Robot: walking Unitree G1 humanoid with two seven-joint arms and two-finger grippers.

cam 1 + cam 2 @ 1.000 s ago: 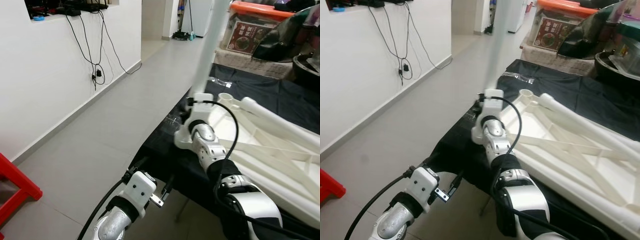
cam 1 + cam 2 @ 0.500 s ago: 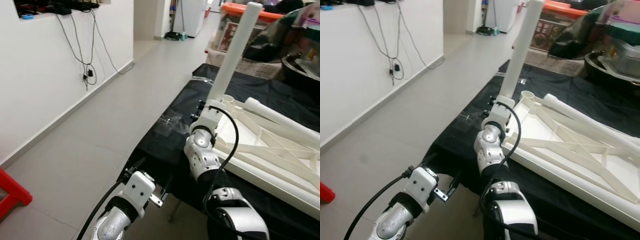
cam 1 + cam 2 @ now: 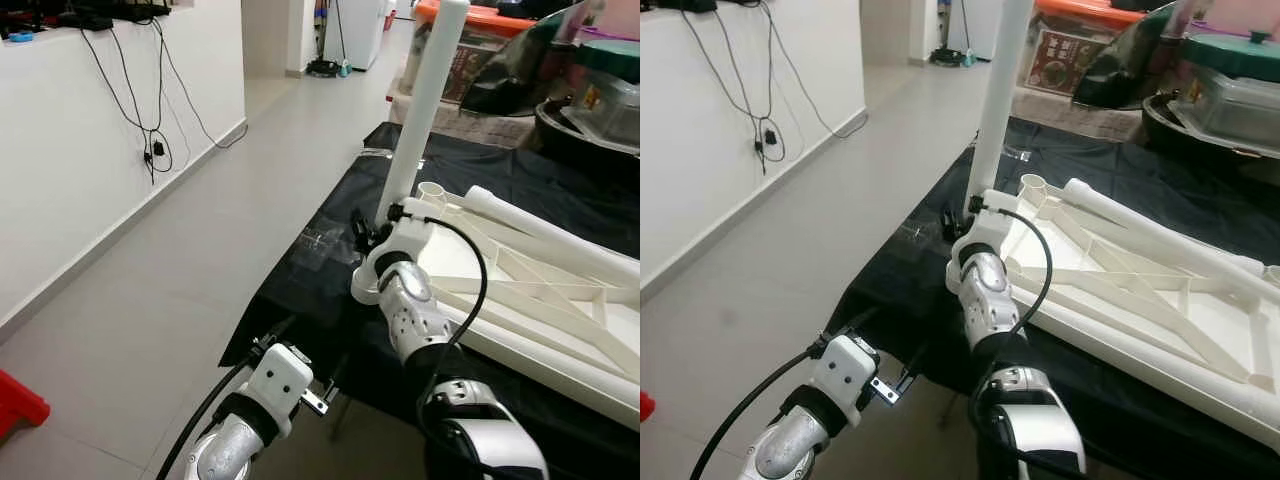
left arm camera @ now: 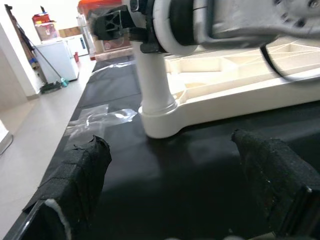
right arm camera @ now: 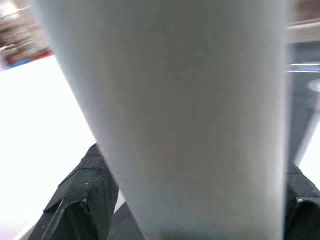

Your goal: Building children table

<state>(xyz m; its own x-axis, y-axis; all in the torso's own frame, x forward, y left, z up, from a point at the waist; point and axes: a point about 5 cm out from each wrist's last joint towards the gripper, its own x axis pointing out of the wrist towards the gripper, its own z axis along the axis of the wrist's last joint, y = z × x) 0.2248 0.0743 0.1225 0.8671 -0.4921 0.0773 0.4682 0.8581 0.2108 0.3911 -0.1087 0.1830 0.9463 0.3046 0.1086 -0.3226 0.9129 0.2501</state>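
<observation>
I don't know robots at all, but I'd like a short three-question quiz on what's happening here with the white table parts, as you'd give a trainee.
1. True or false: the white leg between the right gripper's open fingers stands nearly upright in a corner socket of the upturned table top.
2. What lies under the table top? A) a black cloth B) a red mat C) bare wood
3. Fill in: the left gripper hangs low at the near edge of the cloth, with its fingers ____.

Key: 1 true; 2 A; 3 open
</observation>
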